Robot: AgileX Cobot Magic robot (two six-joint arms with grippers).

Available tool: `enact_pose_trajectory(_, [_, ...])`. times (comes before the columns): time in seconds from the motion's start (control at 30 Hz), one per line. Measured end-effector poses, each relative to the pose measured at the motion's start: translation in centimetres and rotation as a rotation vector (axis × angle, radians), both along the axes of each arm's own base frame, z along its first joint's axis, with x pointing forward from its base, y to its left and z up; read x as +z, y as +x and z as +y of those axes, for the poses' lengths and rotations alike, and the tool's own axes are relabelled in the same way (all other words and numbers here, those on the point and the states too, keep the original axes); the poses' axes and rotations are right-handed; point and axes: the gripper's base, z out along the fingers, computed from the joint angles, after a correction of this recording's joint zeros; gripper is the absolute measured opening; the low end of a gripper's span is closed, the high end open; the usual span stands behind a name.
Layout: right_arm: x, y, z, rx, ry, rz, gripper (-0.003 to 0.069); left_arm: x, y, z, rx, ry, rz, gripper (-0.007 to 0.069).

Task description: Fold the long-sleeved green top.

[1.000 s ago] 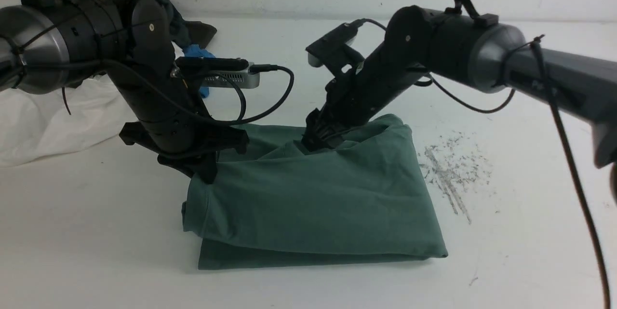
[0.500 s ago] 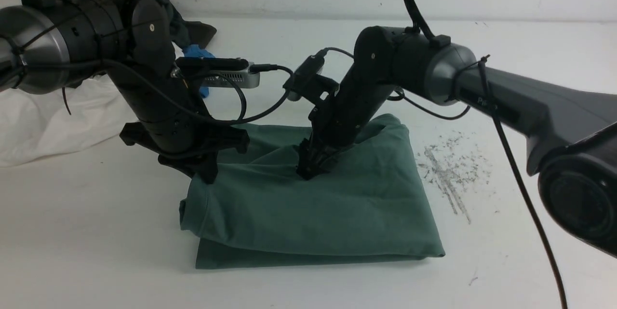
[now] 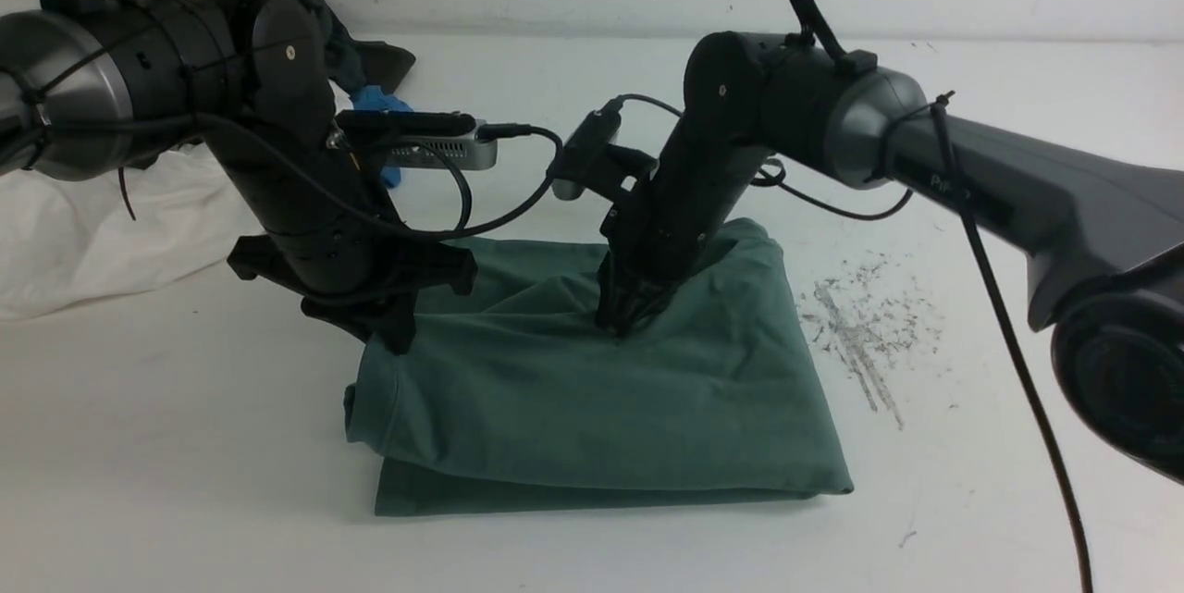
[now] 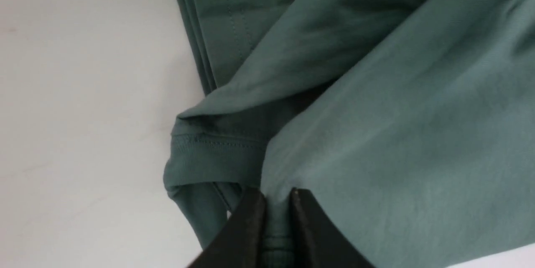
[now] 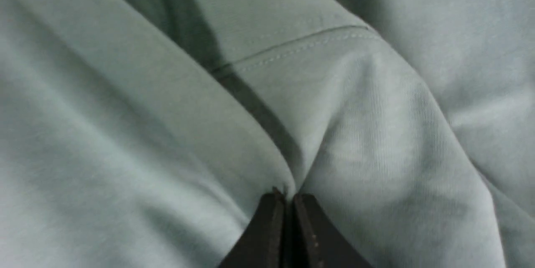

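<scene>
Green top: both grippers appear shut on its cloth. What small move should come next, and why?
Probably raise both grippers slightly together. The left gripper pinches the green top near its left edge, the right gripper pinches a pucker in its top layer, and the rest lies on the table. A small lift would test both pinches before folding.

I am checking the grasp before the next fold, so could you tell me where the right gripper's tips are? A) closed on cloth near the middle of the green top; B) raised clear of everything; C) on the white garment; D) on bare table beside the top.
A: the right gripper has its jaws together, with the green long-sleeved top puckering into them near its middle.
</scene>
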Motion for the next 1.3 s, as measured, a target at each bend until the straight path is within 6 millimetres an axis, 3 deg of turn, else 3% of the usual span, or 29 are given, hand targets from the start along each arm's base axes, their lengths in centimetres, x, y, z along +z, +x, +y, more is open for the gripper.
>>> enact_pose_trajectory(0.13, [1.8, -0.3, -0.2, -0.011, 0.009, -0.023, 0.0004, 0.4, -0.1, 0.0, -0.004, 0.003, 0.013, 0.0048])
enact_pose_trajectory(0.27, [3.9, -0.2, -0.3, -0.028, 0.042, -0.098, 0.0005, 2.6, 0.5, -0.1, 0.006, -0.014, -0.057, 0.0048])
enact_pose_trajectory(0.4, [5.6, 1.1, -0.1, -0.091, 0.137, -0.260, 0.0005, 4.5, 1.1, 0.2, 0.049, 0.011, -0.128, 0.0048])
enact_pose_trajectory(0.47, [5.9, 1.4, -0.1, -0.109, 0.161, -0.293, 0.0005, 4.5, 1.2, 0.4, 0.060, 0.031, -0.128, 0.0048])
enact_pose_trajectory(0.6, [5.1, 2.5, 0.5, -0.165, 0.235, -0.346, 0.0004, 2.5, 2.2, 0.9, 0.104, 0.115, -0.100, 0.0048])
enact_pose_trajectory(0.83, [1.0, 3.6, 1.4, -0.193, 0.237, -0.338, 0.0004, -0.7, 3.7, 1.2, 0.140, 0.207, -0.076, 0.0048])
enact_pose_trajectory(1.13, [1.1, 3.6, 1.6, -0.205, 0.260, -0.345, 0.0005, -2.1, 4.8, 3.3, 0.247, 0.178, -0.043, 0.0048])
enact_pose_trajectory(1.3, [1.1, 3.5, 1.9, -0.199, 0.260, -0.343, 0.0045, -3.2, 5.2, 4.2, 0.255, 0.173, -0.007, 0.0048])
